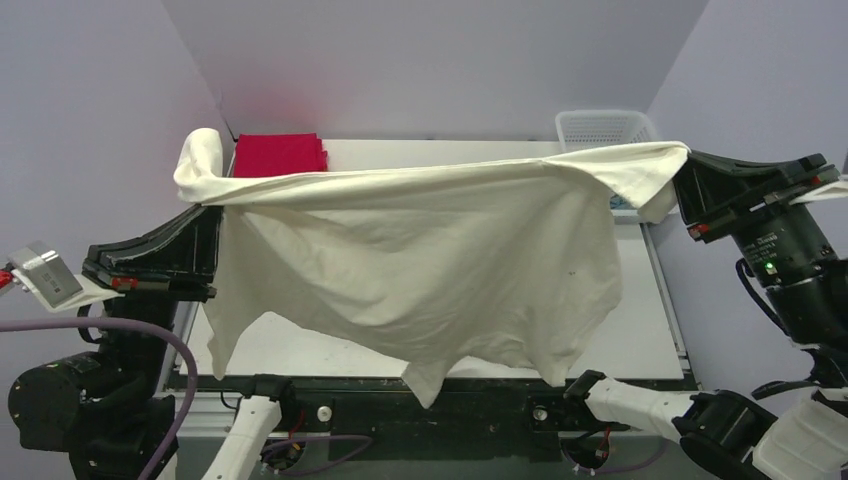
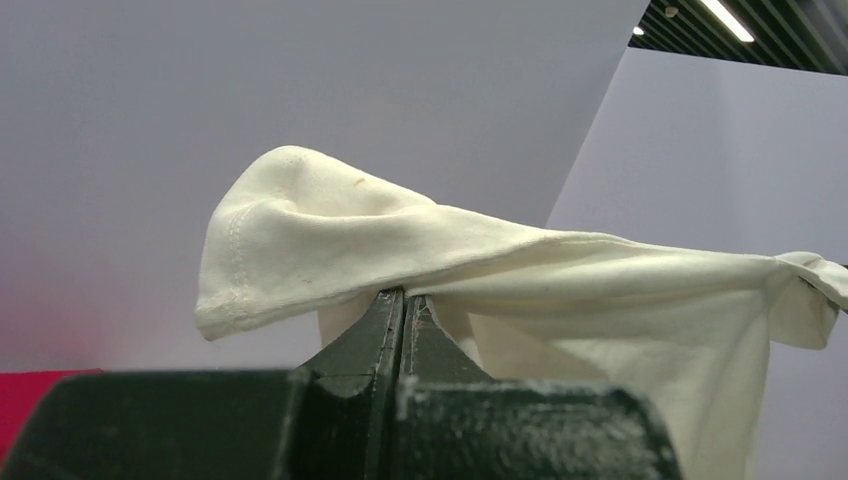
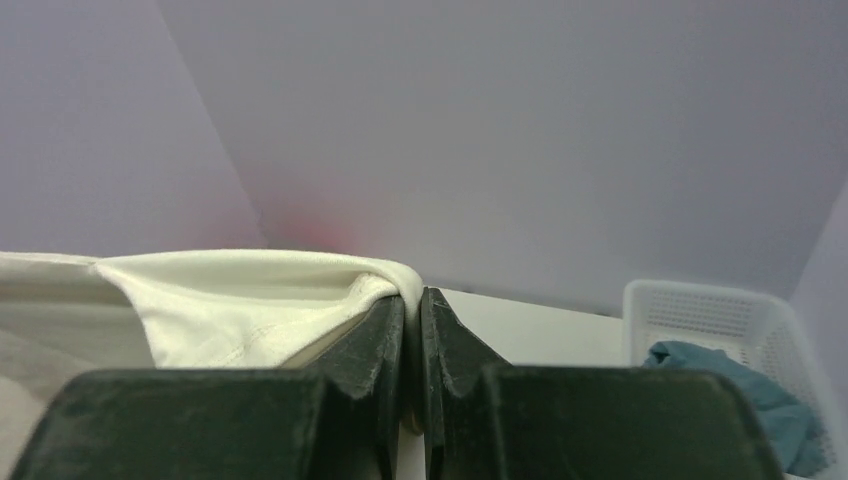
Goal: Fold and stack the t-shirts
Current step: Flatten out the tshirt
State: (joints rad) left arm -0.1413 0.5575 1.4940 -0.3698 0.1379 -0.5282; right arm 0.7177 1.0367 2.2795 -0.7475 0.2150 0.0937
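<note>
A cream t-shirt hangs stretched in the air above the table between both arms. My left gripper is shut on its left end, seen up close in the left wrist view, where cream cloth drapes over the fingertips. My right gripper is shut on its right end; the right wrist view shows the hem pinched between the jaws. A folded magenta-pink t-shirt lies flat at the back left. A grey-blue t-shirt lies in the basket. The orange t-shirt is out of view.
A white mesh basket stands at the back right corner, also in the right wrist view. The white table shows under and right of the hanging shirt. Purple walls close in the back and sides.
</note>
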